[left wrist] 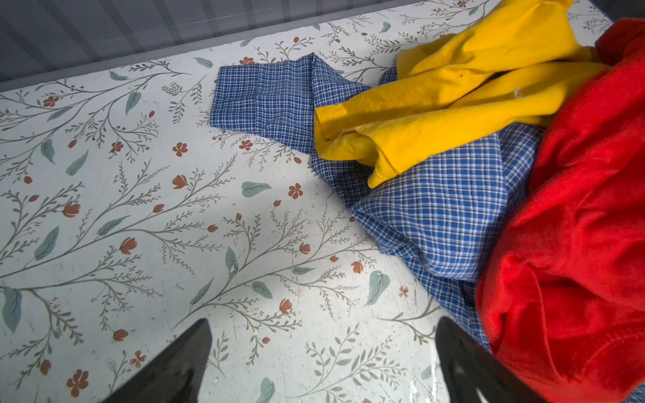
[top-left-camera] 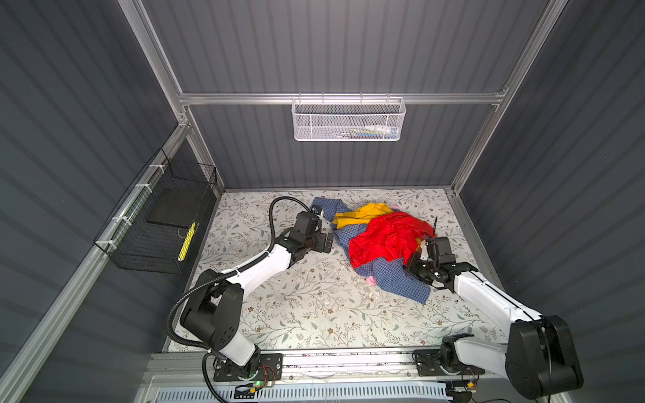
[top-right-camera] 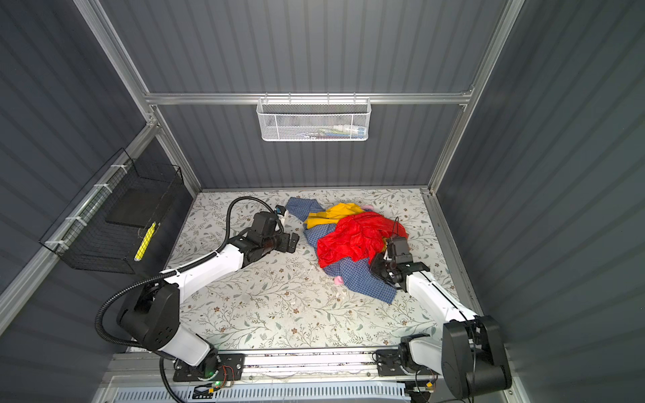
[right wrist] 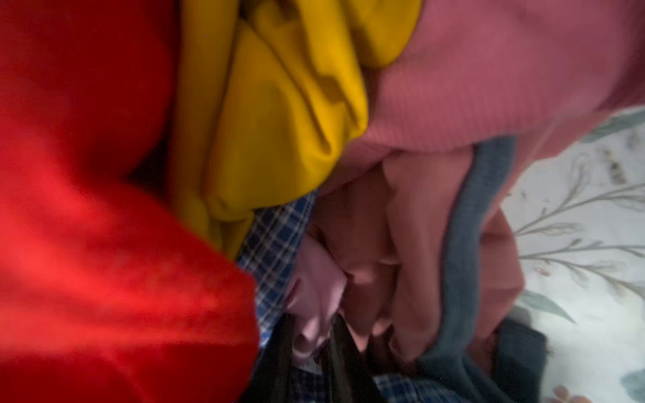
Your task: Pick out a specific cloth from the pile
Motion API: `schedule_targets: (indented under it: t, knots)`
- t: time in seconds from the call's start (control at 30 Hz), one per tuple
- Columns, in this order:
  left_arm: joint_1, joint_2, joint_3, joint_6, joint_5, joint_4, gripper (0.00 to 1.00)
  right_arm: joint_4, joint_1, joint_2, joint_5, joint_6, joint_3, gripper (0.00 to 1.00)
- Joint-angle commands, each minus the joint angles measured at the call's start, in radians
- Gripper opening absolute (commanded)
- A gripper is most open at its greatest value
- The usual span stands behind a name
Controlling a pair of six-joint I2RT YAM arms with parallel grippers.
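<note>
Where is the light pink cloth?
The cloth is mostly buried in the pile right of centre; in both top views a bit peeks from under the checked shirt.

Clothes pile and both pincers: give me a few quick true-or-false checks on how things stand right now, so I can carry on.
1. The left pincer is open with nothing between its jaws. True.
2. The shiny red garment lies underneath the blue small-checked shirt. False: the red one lies on top of the shirt.
3. The right pincer has a fold of the light bubblegum-pink cloth between its narrow-set jaws. True.
4. The mustard-yellow garment lies alone on bare tabletop, clear of the other clothes. False: it rests on the checked shirt, against the red garment.
</note>
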Motion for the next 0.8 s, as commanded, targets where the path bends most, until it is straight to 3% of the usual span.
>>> schedule_targets:
  t: [0.0, 0.23, 0.4, 0.53, 0.77]
  knots:
    - [-0.004, 0.006, 0.026, 0.006, -0.005, -0.022, 1.00, 0.045, -0.004, 0.012, -0.027, 0.021, -0.001, 0.24]
    - [-0.004, 0.005, 0.022, 0.003, -0.005, -0.022, 1.00, 0.127, -0.004, 0.023, -0.040, 0.065, -0.037, 0.20]
    - [-0.004, 0.007, 0.027, 0.004, -0.010, -0.021, 1.00, 0.149, -0.004, 0.041, -0.077, 0.072, -0.031, 0.07]
    - [-0.004, 0.004, 0.025, 0.003, -0.012, -0.021, 1.00, 0.111, -0.004, -0.036, -0.046, 0.082, -0.042, 0.00]
    - [-0.004, -0.002, 0.021, 0.007, -0.018, -0.022, 1.00, -0.017, -0.001, -0.200, -0.022, 0.088, -0.015, 0.00]
